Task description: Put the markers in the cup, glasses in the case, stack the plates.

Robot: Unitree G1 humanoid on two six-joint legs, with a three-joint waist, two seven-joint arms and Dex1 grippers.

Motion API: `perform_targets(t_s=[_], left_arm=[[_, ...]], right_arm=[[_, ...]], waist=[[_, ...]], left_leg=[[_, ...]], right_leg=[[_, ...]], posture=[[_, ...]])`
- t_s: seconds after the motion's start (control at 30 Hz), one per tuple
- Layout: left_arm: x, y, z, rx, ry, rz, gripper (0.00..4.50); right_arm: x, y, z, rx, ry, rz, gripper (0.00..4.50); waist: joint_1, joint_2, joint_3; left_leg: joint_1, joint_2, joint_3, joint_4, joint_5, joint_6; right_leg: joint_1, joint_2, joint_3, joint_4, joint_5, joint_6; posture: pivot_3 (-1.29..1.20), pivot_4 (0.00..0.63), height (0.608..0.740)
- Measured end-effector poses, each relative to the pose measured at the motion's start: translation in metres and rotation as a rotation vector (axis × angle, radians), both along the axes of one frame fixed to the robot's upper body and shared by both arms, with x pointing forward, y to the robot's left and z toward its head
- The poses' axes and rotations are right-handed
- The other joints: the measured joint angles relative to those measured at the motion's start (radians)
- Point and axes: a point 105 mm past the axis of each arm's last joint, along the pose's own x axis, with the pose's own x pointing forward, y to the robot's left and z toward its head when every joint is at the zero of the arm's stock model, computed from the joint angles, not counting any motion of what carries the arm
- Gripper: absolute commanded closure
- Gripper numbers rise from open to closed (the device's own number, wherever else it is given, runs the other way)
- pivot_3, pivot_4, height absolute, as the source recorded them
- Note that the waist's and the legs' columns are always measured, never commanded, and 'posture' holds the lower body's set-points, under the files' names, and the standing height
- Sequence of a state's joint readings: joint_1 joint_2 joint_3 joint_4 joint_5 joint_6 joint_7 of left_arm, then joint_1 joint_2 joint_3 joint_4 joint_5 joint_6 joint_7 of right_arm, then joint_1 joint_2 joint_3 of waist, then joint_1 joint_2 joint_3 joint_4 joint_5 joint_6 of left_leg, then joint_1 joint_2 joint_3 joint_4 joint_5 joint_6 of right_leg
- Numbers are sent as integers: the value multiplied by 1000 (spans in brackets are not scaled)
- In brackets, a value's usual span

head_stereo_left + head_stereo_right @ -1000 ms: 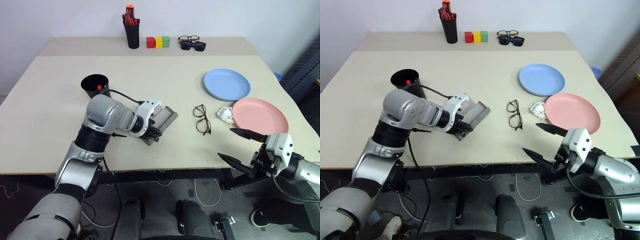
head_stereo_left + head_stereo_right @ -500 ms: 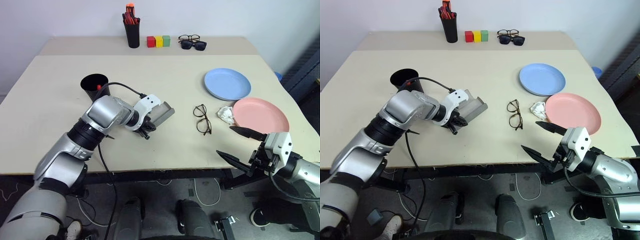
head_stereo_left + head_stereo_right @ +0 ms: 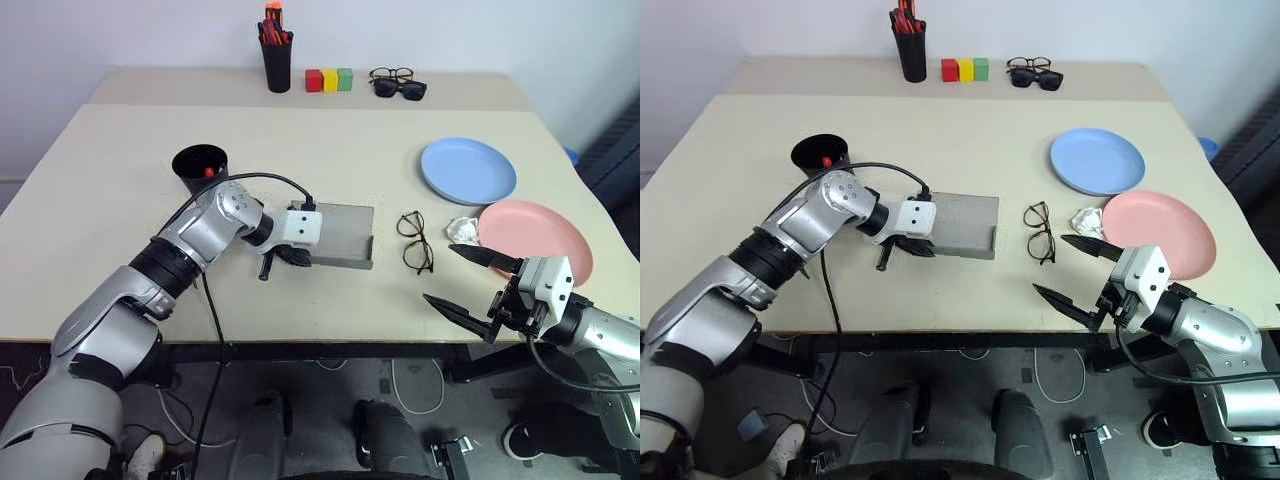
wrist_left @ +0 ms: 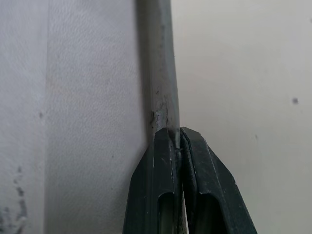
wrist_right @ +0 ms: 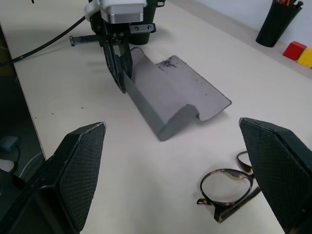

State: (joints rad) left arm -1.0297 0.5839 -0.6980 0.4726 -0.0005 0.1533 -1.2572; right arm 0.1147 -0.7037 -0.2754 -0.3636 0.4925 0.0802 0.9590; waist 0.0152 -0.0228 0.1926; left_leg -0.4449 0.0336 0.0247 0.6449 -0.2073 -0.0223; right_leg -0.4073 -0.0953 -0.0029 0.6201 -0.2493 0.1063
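Left gripper is clamping the grey case by its near-left edge, mid-table. Glasses are lying at the case's 3 o'clock, crumpled tissue beyond them. Right gripper is hanging spread wide, holding nothing. Cup is sitting at the case's 10 o'clock, its contents partly hidden.

The light is bright and even, and it seems to come from above. The table looks pale with no strong glare. Shadows are soft and small: a thin dark one lies under the case, and a faint one sits beside the cup. The head views are sharp from the near edge to the far edge. In the left wrist view the fingers are very close and a bit blurry. In the right wrist view the big near fingers look soft.
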Motion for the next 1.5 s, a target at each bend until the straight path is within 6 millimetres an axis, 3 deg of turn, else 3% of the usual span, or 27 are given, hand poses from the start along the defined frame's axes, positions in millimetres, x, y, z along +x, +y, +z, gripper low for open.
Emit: perform_targets(t_s=[0.37, 0.63, 0.83, 0.93, 1.07, 1.33, 1.5], left_arm=[[10, -13, -1, -16, -12, 41, 4288], [7, -40, 0, -65, 45, 67, 4288], [5, -44, 0, -69, 62, 67, 4288], [4, -43, -1, -64, 76, 72, 3447], [4, -41, -1, -59, 82, 78, 1590], [14, -32, 14, -104, 1, 115, 1590], [13, -34, 77, -373, -143, 77, 1590]], right_arm=[[10, -8, -7, 22, 72, -63, 0], [16, -14, -11, 32, 96, -92, 0], [17, -15, -11, 34, 95, -104, 0], [19, -15, -10, 37, 91, -114, 0], [22, -16, -7, 36, 82, -135, 0], [46, -19, -10, 66, 177, -207, 0], [68, -17, -21, 101, 345, -249, 0]], waist=[[1, 1, -1], [3, 1, -1], [-2, 1, -1], [-2, 1, -1], [-3, 1, -1], [-4, 2, 0], [-3, 2, 1]], left_leg=[[1, -1, 0, 4, 1, 2], [-1, -2, 0, 3, 0, 4], [0, -1, 0, 3, 0, 5], [0, -1, 0, 3, 0, 5], [0, -1, 0, 3, 0, 5], [0, -1, 0, 3, 0, 5], [-1, -1, 0, 3, 0, 5]], right_leg=[[4, -1, 0, 0, 2, -2], [3, -1, 0, 0, 1, 0], [2, 0, 0, 2, 0, 1], [2, 0, 0, 2, 0, 1], [1, 0, 0, 2, 0, 1], [0, 0, 0, 5, 1, 1], [-2, 0, 0, 8, 0, 2]], posture=[[0, 150, 740], [0, 150, 740], [0, 150, 740], [0, 150, 740], [0, 150, 740], [0, 150, 740], [0, 150, 740]])
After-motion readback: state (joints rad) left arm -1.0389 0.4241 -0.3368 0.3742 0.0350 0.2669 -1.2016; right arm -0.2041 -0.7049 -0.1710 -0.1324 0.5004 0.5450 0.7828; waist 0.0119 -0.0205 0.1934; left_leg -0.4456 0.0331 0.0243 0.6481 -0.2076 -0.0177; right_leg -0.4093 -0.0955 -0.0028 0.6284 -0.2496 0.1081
